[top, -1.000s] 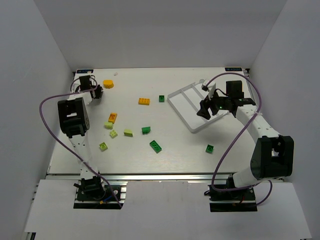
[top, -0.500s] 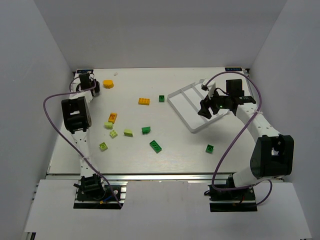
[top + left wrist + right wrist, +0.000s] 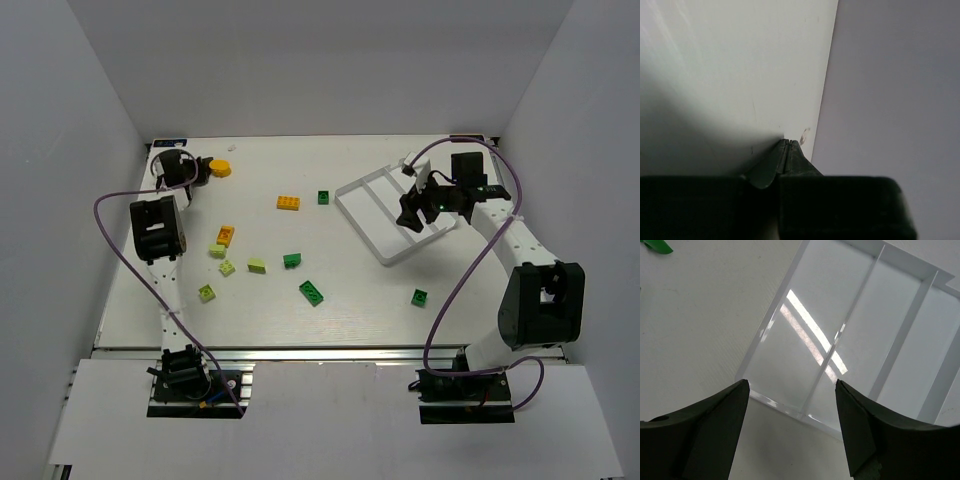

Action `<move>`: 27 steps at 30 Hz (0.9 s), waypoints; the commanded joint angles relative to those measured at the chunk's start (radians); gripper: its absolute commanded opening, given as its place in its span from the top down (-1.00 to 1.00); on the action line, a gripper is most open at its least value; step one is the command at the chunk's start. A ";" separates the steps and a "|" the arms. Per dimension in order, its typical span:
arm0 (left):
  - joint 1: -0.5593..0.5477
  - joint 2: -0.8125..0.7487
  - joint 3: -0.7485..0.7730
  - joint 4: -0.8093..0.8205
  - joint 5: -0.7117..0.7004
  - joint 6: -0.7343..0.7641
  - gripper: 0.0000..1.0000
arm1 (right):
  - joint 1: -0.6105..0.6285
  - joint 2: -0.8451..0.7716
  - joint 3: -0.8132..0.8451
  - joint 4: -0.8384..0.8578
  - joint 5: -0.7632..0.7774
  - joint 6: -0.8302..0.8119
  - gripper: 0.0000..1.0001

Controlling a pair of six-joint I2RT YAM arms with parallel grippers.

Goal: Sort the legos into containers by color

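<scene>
The white tray (image 3: 361, 216) lies at the back right, and its three long compartments (image 3: 850, 330) look bare. My right gripper (image 3: 411, 216) hangs open above the tray's near end, and in its wrist view the gripper (image 3: 791, 390) holds nothing. My left gripper (image 3: 201, 172) is at the back left corner, just left of the round orange piece (image 3: 220, 168). In its wrist view the gripper (image 3: 787, 142) is shut with nothing between the fingers, facing the wall edge. An orange brick (image 3: 288, 203) and a dark green brick (image 3: 323, 197) lie mid-table.
Loose on the table are an orange brick (image 3: 226, 235), pale yellow-green bricks (image 3: 217, 250) (image 3: 257, 266) (image 3: 206, 293), and dark green bricks (image 3: 292, 260) (image 3: 312, 292) (image 3: 420, 296). White walls close in the left, back and right sides. A green piece (image 3: 657, 246) shows at the right wrist view's top left.
My left gripper has swung back into the far left corner and turned toward the round orange piece. My right gripper has shifted slightly back over the tray.
</scene>
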 commanded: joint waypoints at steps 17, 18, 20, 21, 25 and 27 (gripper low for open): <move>-0.027 0.126 0.104 -0.366 0.661 0.522 0.72 | -0.002 -0.009 0.030 0.002 -0.033 0.005 -0.50; -0.027 0.120 0.101 -0.380 0.673 0.543 0.72 | 0.000 -0.010 0.030 0.002 -0.034 0.004 -0.50; -0.038 0.100 0.056 -0.401 0.701 0.597 0.72 | 0.000 -0.016 0.029 0.001 -0.036 0.001 -0.50; -0.038 0.072 0.035 -0.400 0.711 0.614 0.72 | 0.000 -0.021 0.026 0.001 -0.036 -0.001 -0.50; -0.059 0.003 -0.066 -0.406 0.776 0.703 0.71 | 0.001 -0.025 0.020 0.001 -0.039 -0.002 -0.50; -0.068 -0.017 -0.099 -0.468 0.759 0.751 0.71 | 0.000 -0.032 0.018 0.002 -0.042 0.001 -0.50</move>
